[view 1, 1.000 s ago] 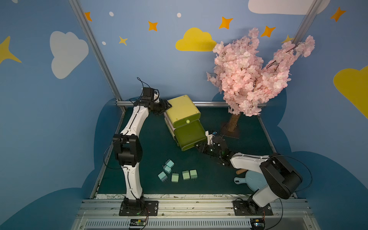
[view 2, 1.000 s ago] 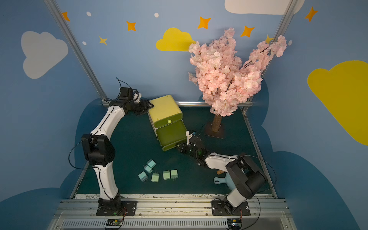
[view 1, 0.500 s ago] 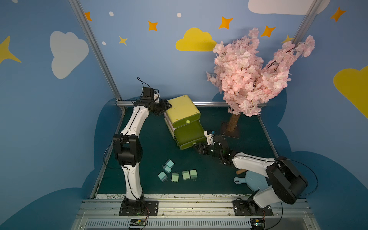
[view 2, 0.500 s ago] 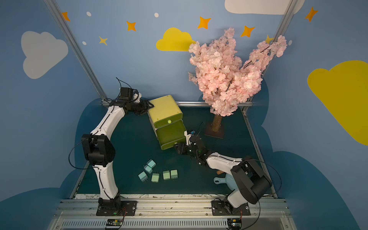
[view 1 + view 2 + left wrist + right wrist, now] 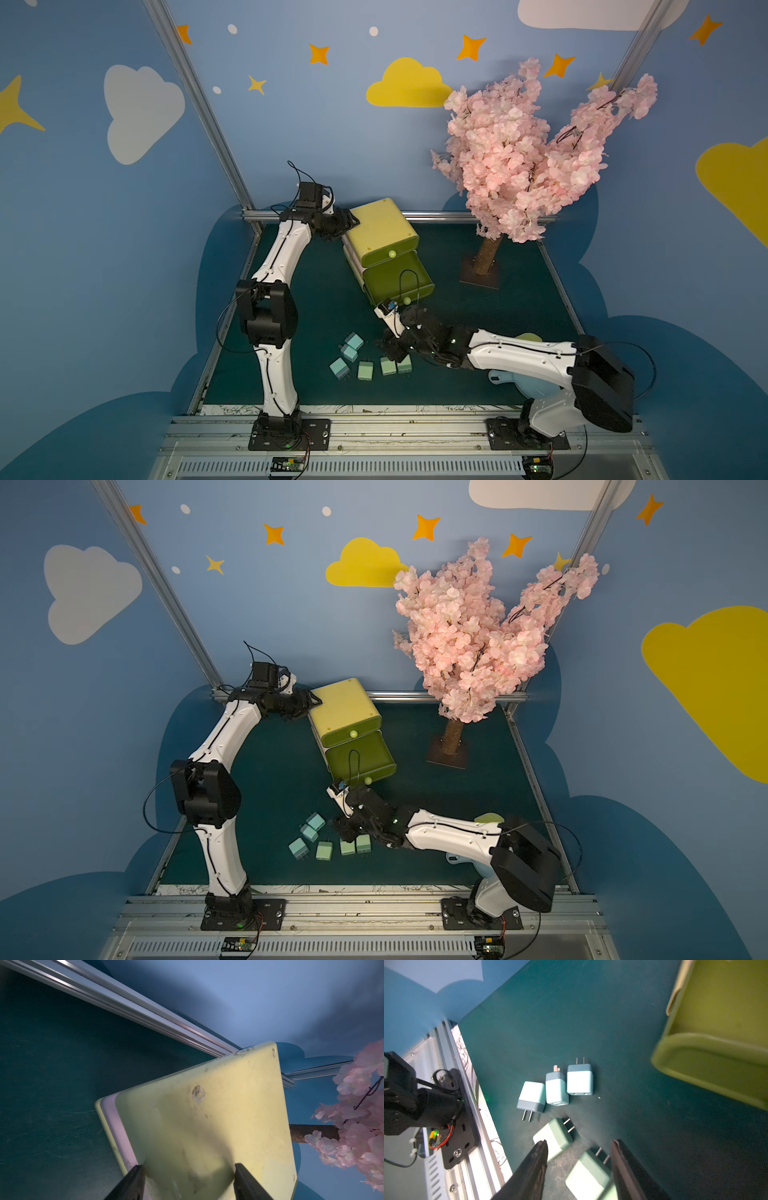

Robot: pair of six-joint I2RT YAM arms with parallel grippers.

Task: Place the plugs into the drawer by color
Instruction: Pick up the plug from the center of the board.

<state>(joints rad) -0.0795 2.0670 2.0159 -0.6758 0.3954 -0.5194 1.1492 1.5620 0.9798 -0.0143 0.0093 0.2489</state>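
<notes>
Right tool [image 5: 578,1141], released, straddles one mint green cube plug [image 5: 588,1176] close beside its neighbour [image 5: 552,1140]: closing may snag both; left tool [image 5: 188,1165] grasps yellow-green plastic drawer chest [image 5: 207,1115].

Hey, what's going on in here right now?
A two-armed robot is filling a small yellow-green chest. Its left claw grips the chest's rear corner, steadying it, with a lower drawer pulled out. The right claw is open over one of three green plugs on the mat, nothing picked up yet. Three blue plugs lie beside them.
</notes>
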